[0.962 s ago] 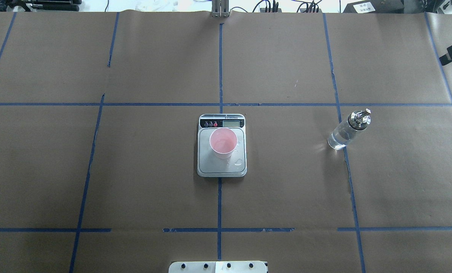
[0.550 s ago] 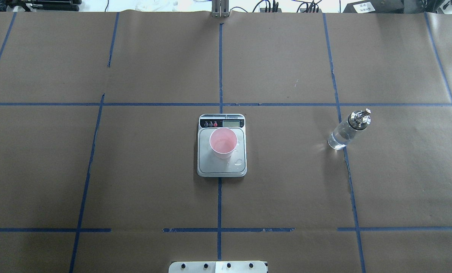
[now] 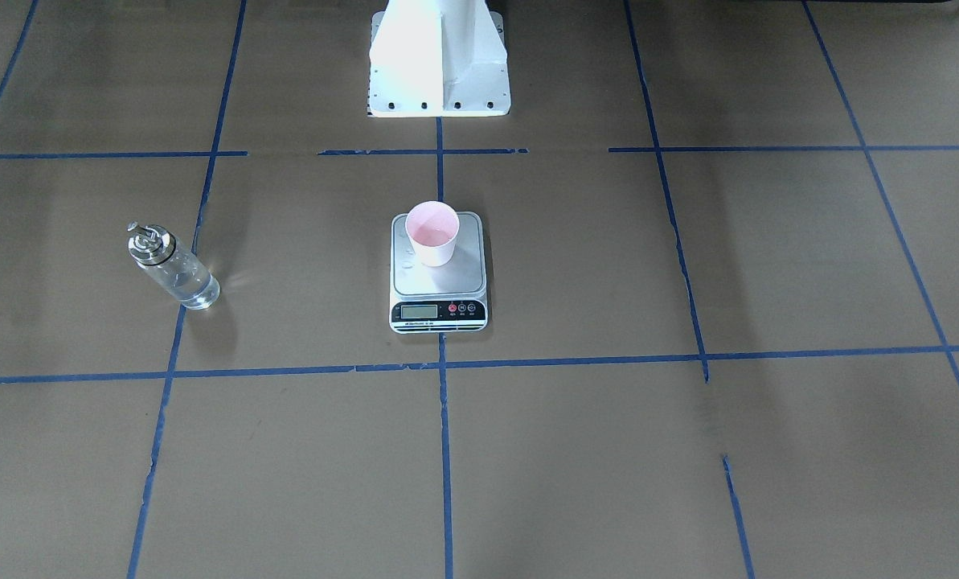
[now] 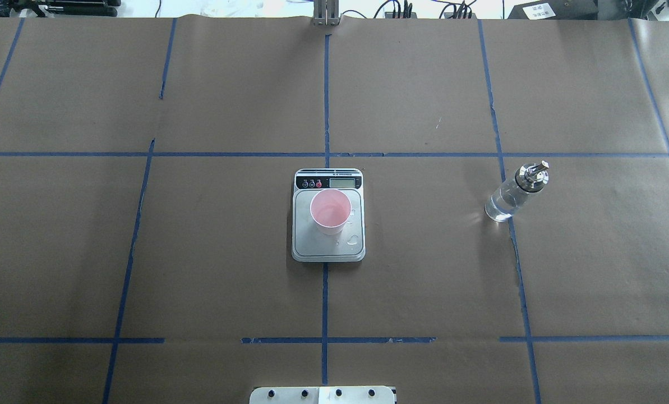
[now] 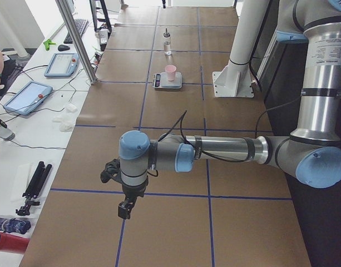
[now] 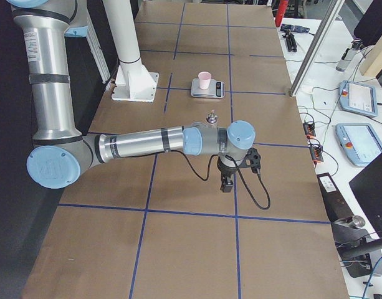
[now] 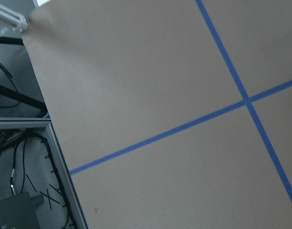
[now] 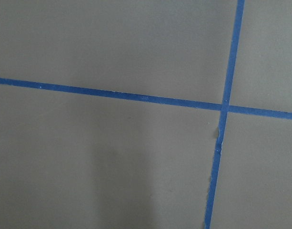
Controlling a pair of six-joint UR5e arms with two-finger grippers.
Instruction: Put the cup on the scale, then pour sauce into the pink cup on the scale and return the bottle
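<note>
Glass, clear and smooth, makes the bottle (image 4: 515,193) a stiff but breakable thing, likely slippery between metal fingers; it stands upright on a blue tape line (image 4: 522,280) of the paper-covered table (image 4: 424,269), on the robot's right and well apart from the scale (image 4: 328,249); the sauce (image 4: 498,209) shows as colourless liquid in its lower part, so I judge the weight to sit low and to shift when it is tipped. The best hold looks to be across the round body, below the silver collar (image 4: 530,175), never on the spout.

The cup (image 4: 330,211) stands upright on the scale's platform, toward the display end; it looks light and thin-walled, apt to buckle or slide under a firm squeeze; a few drops (image 4: 354,240) lie on the platform just beside it.

The left gripper (image 5: 124,210) and the right gripper (image 6: 227,185) each hang over bare paper near opposite ends of the table, far from bottle and cup; whether either pincer is apart or together, I cannot tell.
</note>
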